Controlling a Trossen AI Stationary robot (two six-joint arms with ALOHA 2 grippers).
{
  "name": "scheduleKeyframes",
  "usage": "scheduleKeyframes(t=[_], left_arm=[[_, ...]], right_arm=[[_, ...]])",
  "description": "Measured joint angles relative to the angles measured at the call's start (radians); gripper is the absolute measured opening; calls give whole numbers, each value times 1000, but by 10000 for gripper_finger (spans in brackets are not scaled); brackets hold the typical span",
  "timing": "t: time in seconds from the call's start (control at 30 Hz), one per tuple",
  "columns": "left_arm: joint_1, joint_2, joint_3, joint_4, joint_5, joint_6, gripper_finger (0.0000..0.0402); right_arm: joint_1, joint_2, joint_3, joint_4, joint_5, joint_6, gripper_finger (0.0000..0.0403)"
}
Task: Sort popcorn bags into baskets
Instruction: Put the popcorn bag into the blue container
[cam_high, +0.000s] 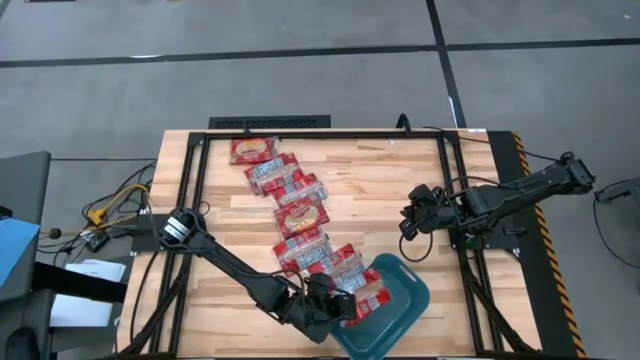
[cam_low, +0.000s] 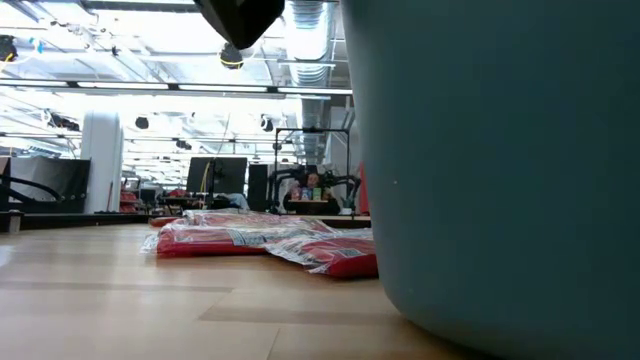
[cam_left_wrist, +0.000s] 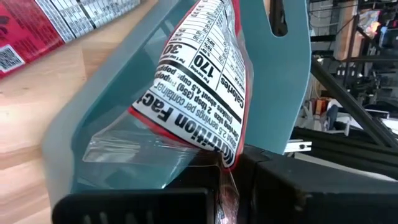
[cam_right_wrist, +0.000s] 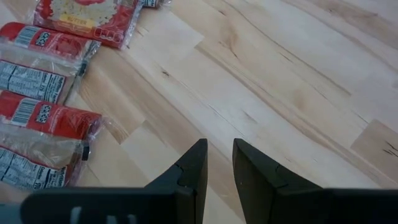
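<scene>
Several red popcorn bags (cam_high: 300, 215) lie flat in a slanting row down the middle of the table, also visible in the low view (cam_low: 260, 240) and the right wrist view (cam_right_wrist: 43, 115). The teal tub (cam_high: 398, 315) sits at the near edge and fills the low view's right (cam_low: 500, 150). My left gripper (cam_high: 335, 305) is at the tub's left wall, shut on one bag (cam_left_wrist: 199, 81). My right gripper (cam_high: 412, 217) hovers over bare wood right of the row, its fingers (cam_right_wrist: 217, 165) nearly together and holding nothing. My left gripper (cam_left_wrist: 229, 186) pinches the bag's sealed end (cam_left_wrist: 227, 163), just below the nutrition panel, between its two fingers. The bag stands out ahead of the fingers, tilted, label side up, over the tub's wall (cam_left_wrist: 112, 93) and interior. Whether its far end rests on the tub I cannot tell.
A black frame rail (cam_high: 330, 135) borders the table, with cables at the left (cam_high: 120, 200). Bare wood lies between the bag row and my right arm (cam_high: 370, 190). Beyond the far edge, the low view shows a room with desks and screens (cam_low: 230, 180).
</scene>
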Motion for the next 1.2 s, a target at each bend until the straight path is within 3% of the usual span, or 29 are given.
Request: scheduleKeyframes(t=[0.4,0.57,0.87,1.2], left_arm=[[-2,54,52,17,36,-20,0],[0,51,57,5,5,-27,0],[11,64,57,45,77,-3,2],[23,64,57,101,79,84,90]], right_arm=[[0,0,0,-1,1,-1,101],[2,0,0,-1,0,-1,101],[4,0,0,0,3,-1,101],[4,0,0,0,1,-10,101]])
